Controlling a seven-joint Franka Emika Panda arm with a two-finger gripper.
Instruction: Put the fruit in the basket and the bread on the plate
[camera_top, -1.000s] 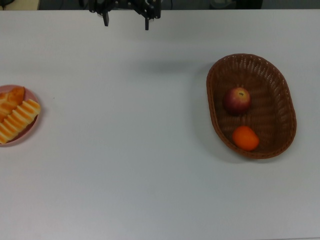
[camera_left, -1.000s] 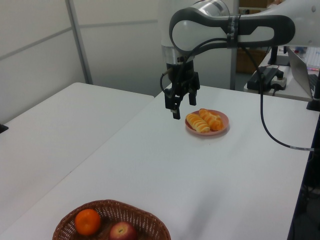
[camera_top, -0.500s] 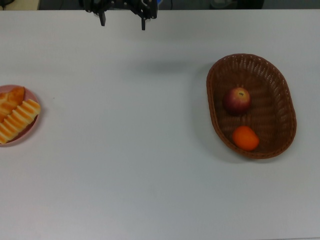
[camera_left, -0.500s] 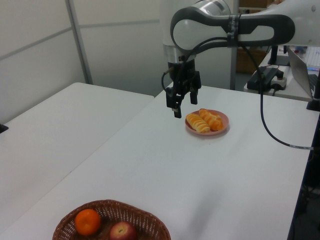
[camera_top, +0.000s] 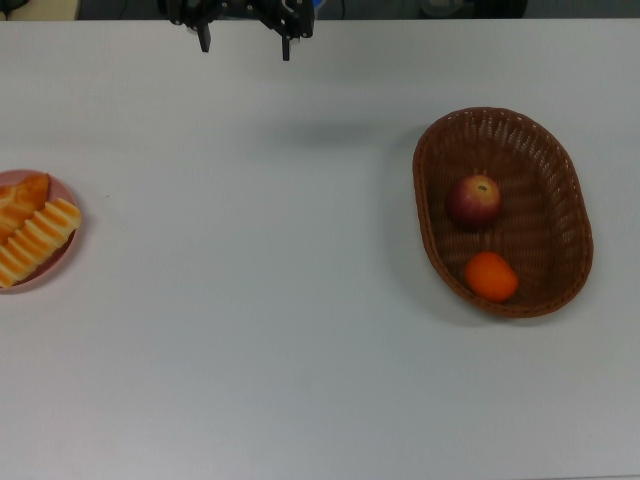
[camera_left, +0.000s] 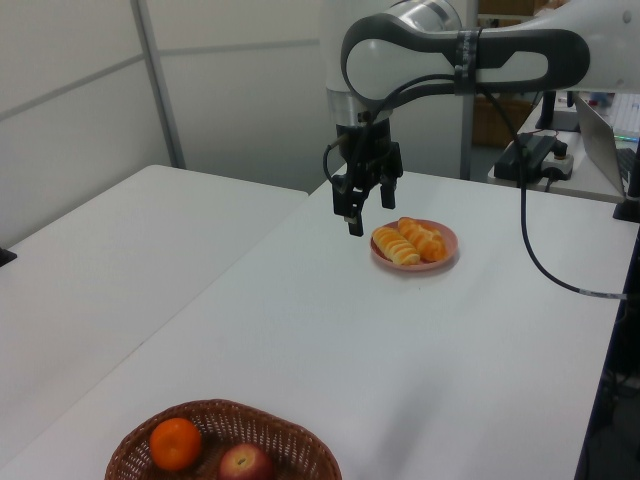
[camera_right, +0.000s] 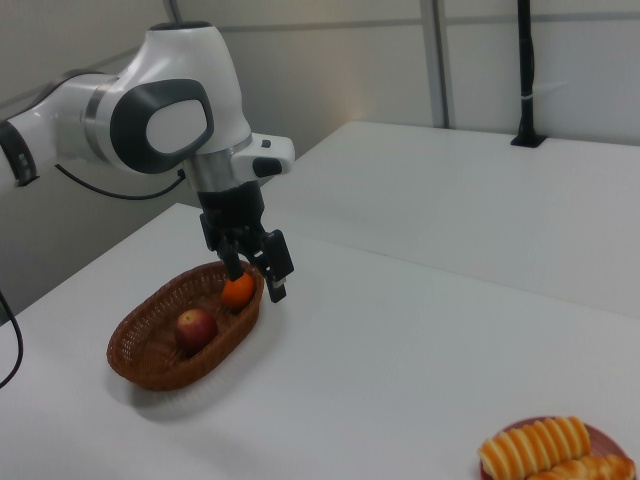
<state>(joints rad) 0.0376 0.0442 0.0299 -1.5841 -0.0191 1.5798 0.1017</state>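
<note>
- Dark red apple (camera_top: 474, 200) and bright orange tangerine (camera_top: 491, 276) lie in the oval wicker basket (camera_top: 560, 170), top view's 3 o'clock.
- Both golden bread pieces (camera_top: 34, 240) rest on the pink plate (camera_top: 62, 264), 9 o'clock.
- Pincer (camera_top: 245, 44) hangs released, empty; the task looks finished.

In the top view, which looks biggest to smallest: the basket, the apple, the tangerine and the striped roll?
1. Basket, by far the biggest.
2. Striped roll, though its end is cut off at the top view's left edge.
3. Apple and tangerine look about the same, so I won't rank them.
</note>
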